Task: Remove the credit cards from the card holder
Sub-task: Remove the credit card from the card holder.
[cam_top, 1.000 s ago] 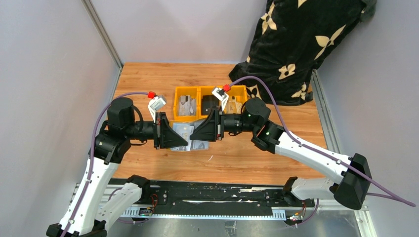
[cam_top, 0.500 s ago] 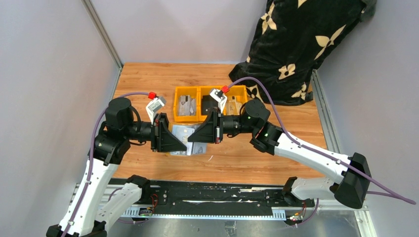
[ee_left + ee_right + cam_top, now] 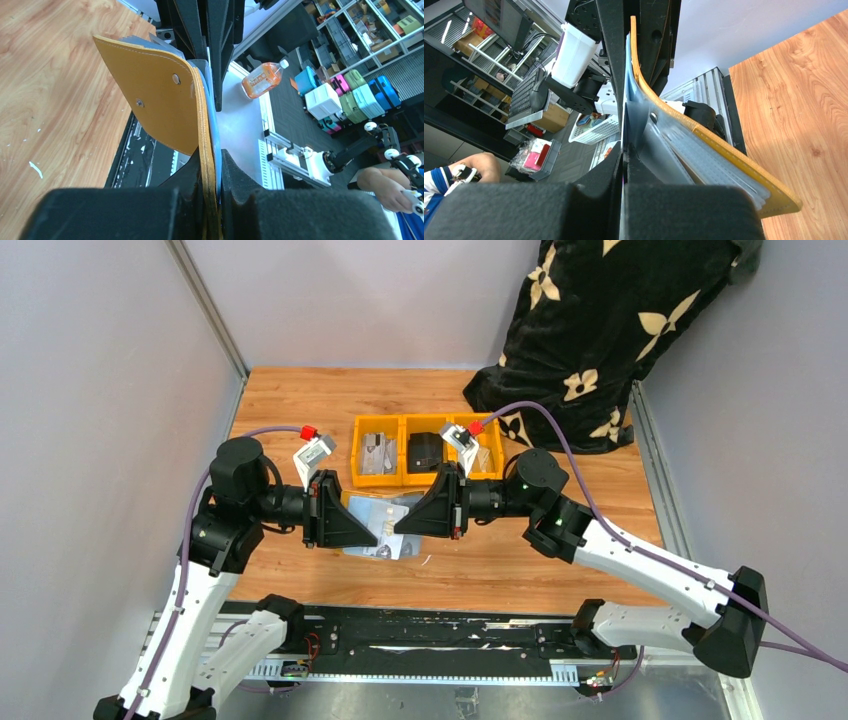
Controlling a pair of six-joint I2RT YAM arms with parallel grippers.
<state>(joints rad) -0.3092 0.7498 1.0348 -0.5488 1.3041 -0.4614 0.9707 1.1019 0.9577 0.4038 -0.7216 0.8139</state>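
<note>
Both tools are pinched narrow above the desk point(image 3: 520, 565): left tool point(image 3: 212, 172) grips the holder point(image 3: 160, 95), right tool point(image 3: 624, 167) has just closed on a card point(image 3: 628, 85) and backed rightward, so extraction looks underway.

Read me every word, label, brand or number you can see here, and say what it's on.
None can be read.
Orange bottle label: too blurred.
Card holder: plain leather, no print shows.
Credit card: edge-on, face hidden.
Items in the yellow bins: too small.
</note>
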